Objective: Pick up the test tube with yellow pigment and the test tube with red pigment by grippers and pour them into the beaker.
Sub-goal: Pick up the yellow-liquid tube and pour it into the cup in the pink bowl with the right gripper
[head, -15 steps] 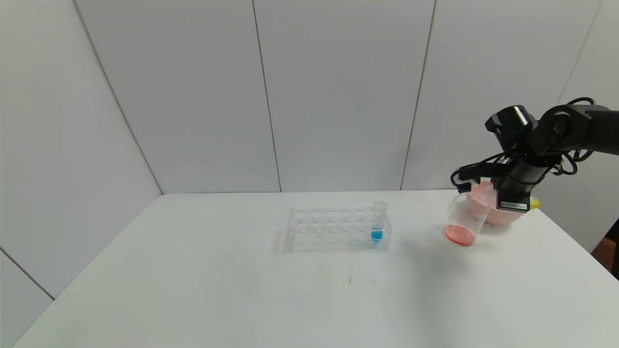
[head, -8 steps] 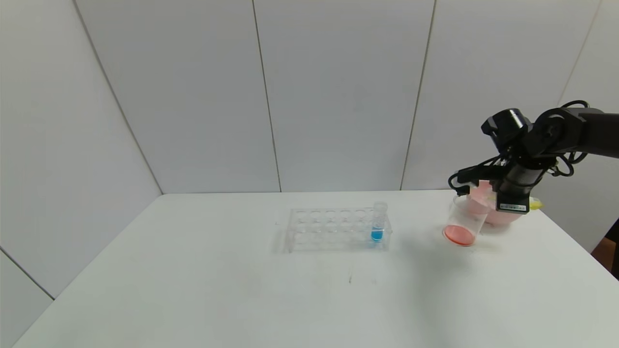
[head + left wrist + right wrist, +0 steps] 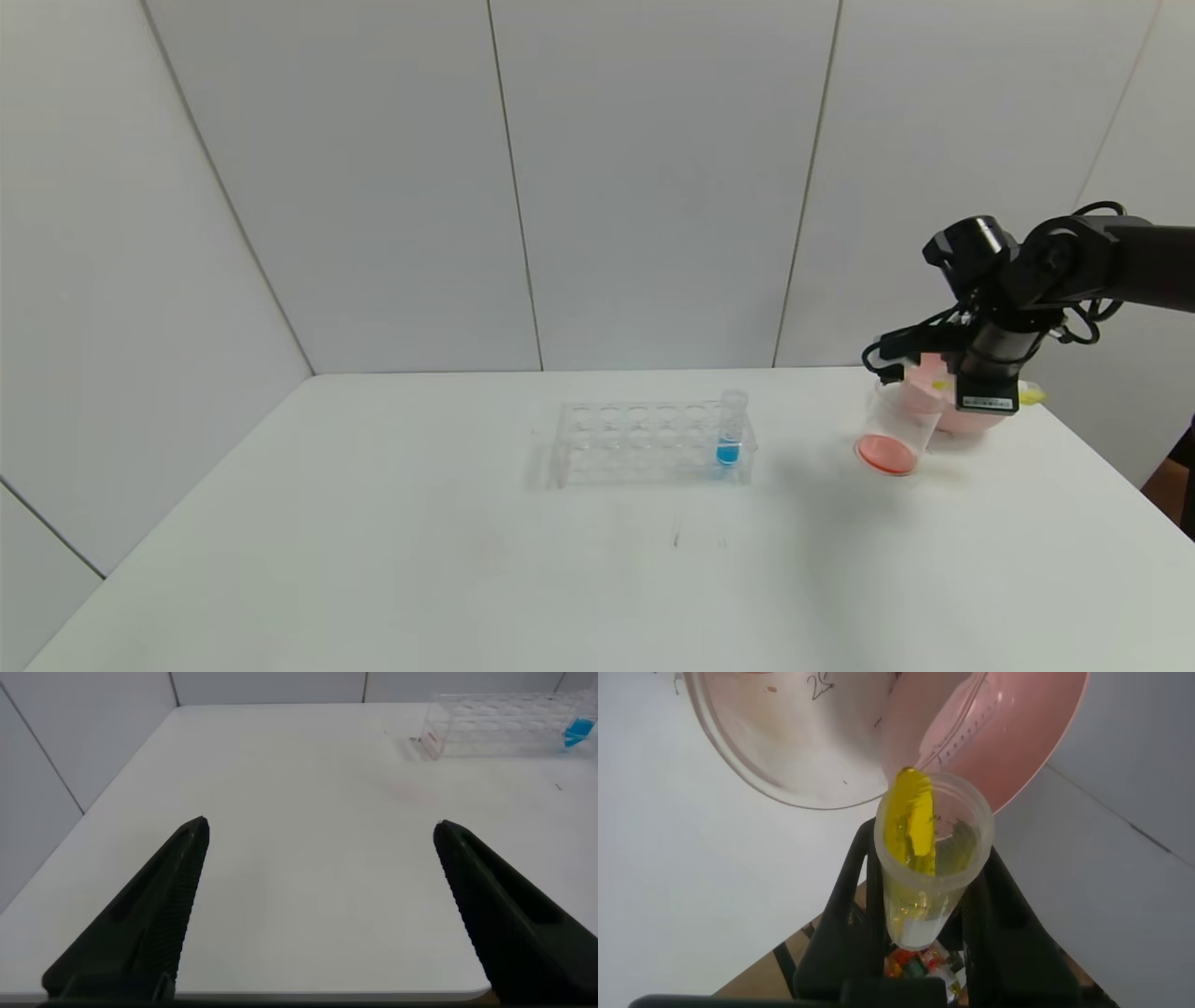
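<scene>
- The right gripper (image 3: 943,378) sits at the right edge of the head view, above the beaker (image 3: 894,431), its jaws closed on the test tube with yellow pigment (image 3: 924,859).
- Only the right wrist view shows that tube well: it fills the frame's centre, mouth toward the camera, yellow liquid streaked along its inner wall up to the lip, which reaches the beaker's rim (image 3: 794,747) in the upper left.
- The head view shows only yellow bits (image 3: 1030,395) poking out at the gripper's right and left.
- The head view shows red-orange liquid in the beaker's bottom, the pink bowl (image 3: 962,411) just behind it, and the tube rack (image 3: 644,443) mid-frame holding a blue tube (image 3: 730,431).
- The test tube with red pigment cannot be made out in any view.
- The left gripper (image 3: 318,905) hangs open over the bare table (image 3: 308,812); the rack lies at that frame's upper right.
- Compared with a second ago, the right arm's wrist has dropped slightly and shifted left; beaker, bowl and rack are unmoved.
</scene>
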Controlling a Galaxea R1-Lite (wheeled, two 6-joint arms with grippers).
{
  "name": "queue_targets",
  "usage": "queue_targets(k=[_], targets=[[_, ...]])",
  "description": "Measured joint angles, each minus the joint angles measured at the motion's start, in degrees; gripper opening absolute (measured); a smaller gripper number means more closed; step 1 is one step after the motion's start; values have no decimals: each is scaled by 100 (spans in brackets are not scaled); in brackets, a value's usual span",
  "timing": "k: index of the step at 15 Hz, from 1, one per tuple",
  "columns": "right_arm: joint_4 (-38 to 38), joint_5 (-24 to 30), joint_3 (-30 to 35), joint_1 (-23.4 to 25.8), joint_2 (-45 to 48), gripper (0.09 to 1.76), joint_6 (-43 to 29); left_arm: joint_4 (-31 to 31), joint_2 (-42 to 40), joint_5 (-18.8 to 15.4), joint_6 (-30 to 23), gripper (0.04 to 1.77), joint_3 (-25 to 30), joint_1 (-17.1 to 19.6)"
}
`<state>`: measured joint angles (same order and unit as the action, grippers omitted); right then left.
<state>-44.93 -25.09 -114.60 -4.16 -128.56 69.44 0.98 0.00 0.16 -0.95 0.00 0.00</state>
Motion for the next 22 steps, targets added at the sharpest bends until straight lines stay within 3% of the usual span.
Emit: queue_targets(k=[14, 22], targets=[[16, -962, 0, -215, 39, 53, 238, 0, 0, 0, 0, 172, 0, 0], [99, -1712, 0, -419, 98, 53, 745, 0, 0, -2, 0, 172, 0, 0]])
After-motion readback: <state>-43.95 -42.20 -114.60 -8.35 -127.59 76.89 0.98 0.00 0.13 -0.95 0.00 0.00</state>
